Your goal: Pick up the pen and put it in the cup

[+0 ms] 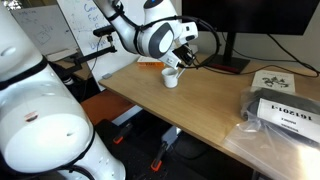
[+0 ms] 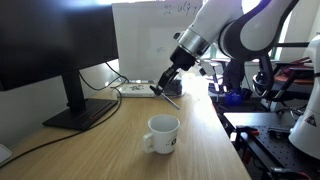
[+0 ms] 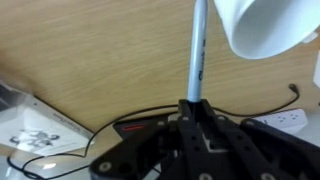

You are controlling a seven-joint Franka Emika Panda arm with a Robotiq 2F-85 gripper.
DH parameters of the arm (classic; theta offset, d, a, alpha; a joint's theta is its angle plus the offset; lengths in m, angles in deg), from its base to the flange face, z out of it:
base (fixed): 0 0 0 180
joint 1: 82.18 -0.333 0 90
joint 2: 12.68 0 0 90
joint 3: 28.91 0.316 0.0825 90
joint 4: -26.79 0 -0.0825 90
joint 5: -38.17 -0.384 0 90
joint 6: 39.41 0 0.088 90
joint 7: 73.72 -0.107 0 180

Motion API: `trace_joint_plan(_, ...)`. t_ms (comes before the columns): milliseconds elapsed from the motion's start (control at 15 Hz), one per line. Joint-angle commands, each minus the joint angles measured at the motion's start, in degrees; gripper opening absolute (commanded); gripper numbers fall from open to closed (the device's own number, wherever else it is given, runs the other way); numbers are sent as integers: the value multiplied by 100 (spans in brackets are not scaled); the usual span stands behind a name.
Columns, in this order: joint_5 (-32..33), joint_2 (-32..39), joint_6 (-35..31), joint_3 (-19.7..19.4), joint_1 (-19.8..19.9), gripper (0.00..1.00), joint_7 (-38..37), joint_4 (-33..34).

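Our black hand (image 3: 192, 108) grips the thin bluish pen (image 3: 197, 50), its tip beside the small white cylindrical cup (image 3: 265, 25) on the pale wooden worktop (image 3: 90, 50). Released now, we judge it probably misses the rim and rolls off.

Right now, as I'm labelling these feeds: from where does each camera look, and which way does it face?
An exterior view: off the desk's front side, facing across the desk toward the monitor; big white arm links fill its left, pincer beside the cup.
An exterior view: low, near desk height, facing the cup and whiteboard; arm shows at upper right.
Wrist view: looks down past the pincer, shut on the pen.
All three share the cup.
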Motion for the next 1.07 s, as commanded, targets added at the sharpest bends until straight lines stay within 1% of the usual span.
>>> trace_joint_plan(0,15,-452,-295,725,1028,4,-71,-318)
trace_joint_plan(67,-111,-606,-241,1075,1417,4,14,-354)
trace_joint_plan(200,-210,-1044,17,2075,2412,4,-96,-456)
trace_joint_plan(267,-191,-1327,382,2511,2781,4,-218,-490)
trace_joint_plan(333,-80,-1524,605,2984,3089,4,-409,-482)
trace_joint_plan(400,71,-1706,920,3483,3394,4,-740,-420)
trace_joint_plan(533,188,-1893,1290,4487,3828,4,-1399,-185)
trace_joint_plan(600,191,-1917,1402,4790,3877,4,-1629,-56)
trace_joint_plan(667,206,-1992,1514,5162,4026,4,-1871,65)
trace_joint_plan(800,209,-2155,1596,5738,4325,4,-2257,250)
trace_joint_plan(1000,133,-2277,1504,6262,4760,4,-2547,431)
